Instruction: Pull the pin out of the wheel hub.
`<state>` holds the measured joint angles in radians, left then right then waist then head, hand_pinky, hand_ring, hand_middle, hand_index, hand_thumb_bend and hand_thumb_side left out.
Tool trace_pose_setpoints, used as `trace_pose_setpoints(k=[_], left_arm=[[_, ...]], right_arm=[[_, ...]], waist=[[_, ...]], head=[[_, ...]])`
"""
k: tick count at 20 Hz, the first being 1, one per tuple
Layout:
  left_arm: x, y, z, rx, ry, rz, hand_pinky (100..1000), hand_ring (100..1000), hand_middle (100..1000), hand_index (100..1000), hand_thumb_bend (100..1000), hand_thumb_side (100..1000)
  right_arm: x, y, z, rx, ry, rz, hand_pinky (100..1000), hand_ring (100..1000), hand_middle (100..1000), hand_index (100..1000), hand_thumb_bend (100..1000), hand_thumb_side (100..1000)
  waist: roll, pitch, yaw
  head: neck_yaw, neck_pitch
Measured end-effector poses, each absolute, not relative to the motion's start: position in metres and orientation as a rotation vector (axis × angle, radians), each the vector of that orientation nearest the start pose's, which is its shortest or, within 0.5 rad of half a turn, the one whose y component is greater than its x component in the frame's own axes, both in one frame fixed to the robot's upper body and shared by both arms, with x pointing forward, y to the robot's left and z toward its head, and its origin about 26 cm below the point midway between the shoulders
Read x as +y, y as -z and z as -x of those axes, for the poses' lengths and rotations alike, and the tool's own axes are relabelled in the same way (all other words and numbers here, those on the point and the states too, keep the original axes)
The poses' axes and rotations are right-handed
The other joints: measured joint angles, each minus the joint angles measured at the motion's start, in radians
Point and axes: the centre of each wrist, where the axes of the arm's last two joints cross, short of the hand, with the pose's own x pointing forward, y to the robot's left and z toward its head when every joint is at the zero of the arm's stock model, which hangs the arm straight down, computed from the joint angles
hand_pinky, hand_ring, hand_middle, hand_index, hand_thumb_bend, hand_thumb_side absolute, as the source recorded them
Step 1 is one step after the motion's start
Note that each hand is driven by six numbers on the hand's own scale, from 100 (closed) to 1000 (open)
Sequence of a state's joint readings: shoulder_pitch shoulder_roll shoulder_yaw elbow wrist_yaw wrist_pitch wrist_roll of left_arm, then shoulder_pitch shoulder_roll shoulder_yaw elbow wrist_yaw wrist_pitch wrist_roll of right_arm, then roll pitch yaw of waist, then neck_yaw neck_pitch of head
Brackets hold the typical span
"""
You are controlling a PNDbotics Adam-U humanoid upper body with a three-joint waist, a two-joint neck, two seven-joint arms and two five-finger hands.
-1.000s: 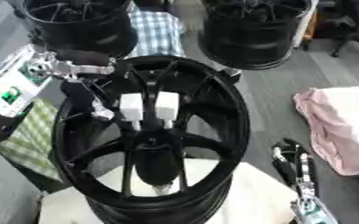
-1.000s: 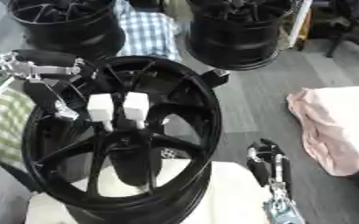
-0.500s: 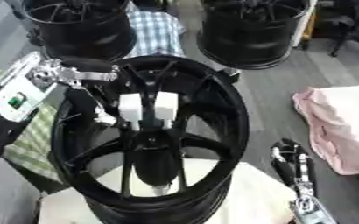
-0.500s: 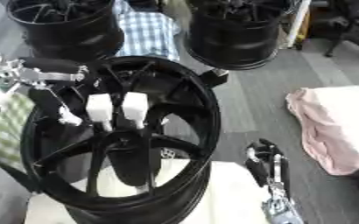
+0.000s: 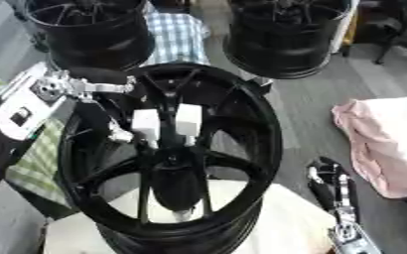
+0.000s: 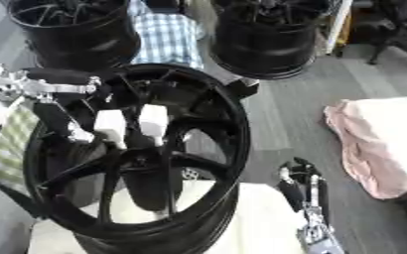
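A large black wheel hub (image 5: 241,106) stands tilted on a pale cushion (image 5: 281,223) in the middle of both views. Two white blocks (image 5: 167,122) sit side by side just above its centre bore (image 5: 174,166). My left arm comes in over the rim from the left, and my left hand (image 5: 111,124) reaches down between the spokes, right beside the left white block. The spokes hide how it stands. My right hand (image 6: 301,184) rests open at the lower right, fingers up, apart from the wheel.
Two more black wheels (image 5: 90,32) (image 5: 287,34) stand behind, with a checked cloth (image 5: 176,34) between them. A pink cloth (image 5: 382,144) lies on the grey floor to the right. A green checked cloth (image 5: 35,166) lies at the left.
My left arm has sunk slightly toward the rim, and the left white block has dropped a little, away from the right one. My right hand has stayed put.
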<state>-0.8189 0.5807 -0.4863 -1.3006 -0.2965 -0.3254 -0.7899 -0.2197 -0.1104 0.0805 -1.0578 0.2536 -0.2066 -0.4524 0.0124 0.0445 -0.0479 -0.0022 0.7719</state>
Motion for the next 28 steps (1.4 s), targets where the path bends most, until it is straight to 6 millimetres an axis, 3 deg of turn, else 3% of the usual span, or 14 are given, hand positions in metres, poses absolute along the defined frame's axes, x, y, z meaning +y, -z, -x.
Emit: trace_pose_setpoints(k=[5,9,15,19,23,28], left_arm=[[0.234,-0.197,-0.426,-1.458,1.972,-0.093,669,536,488,615,189,447],[0.25,-0.217,-0.422,-1.492,1.95,-0.122,673,538,487,607,181,433],[0.299,-0.259,-0.407,-1.538,1.902,-0.27,681,565,489,612,194,421],[0.343,-0.27,-0.392,-1.532,1.814,-0.391,684,572,511,619,204,417],[0.391,-0.253,-0.378,-1.439,1.685,-0.483,692,587,532,646,238,410],[0.449,-0.195,-0.36,-1.219,1.509,-0.573,777,743,744,839,499,562]], right_arm=[[-0.243,0.087,-0.31,-1.54,-0.107,0.512,758,646,619,808,100,549],[-0.243,0.087,-0.31,-1.54,-0.107,0.512,758,646,619,808,100,550],[-0.243,0.087,-0.31,-1.539,-0.106,0.513,758,646,619,808,100,549],[-0.243,0.087,-0.31,-1.538,-0.105,0.515,758,645,619,808,100,549],[-0.244,0.087,-0.31,-1.537,-0.103,0.517,758,645,619,808,100,548],[-0.245,0.087,-0.31,-1.537,-0.095,0.523,758,646,619,808,100,549]], waist=[[-0.001,0.0,0.001],[0.0,0.0,0.006],[0.004,0.0,0.013],[0.004,0.0,0.017],[0.004,0.0,0.019],[0.002,0.001,0.024]], head=[[0.0,0.0],[-0.001,0.0],[-0.006,0.0],[-0.01,0.0],[-0.014,0.0],[-0.021,0.0]])
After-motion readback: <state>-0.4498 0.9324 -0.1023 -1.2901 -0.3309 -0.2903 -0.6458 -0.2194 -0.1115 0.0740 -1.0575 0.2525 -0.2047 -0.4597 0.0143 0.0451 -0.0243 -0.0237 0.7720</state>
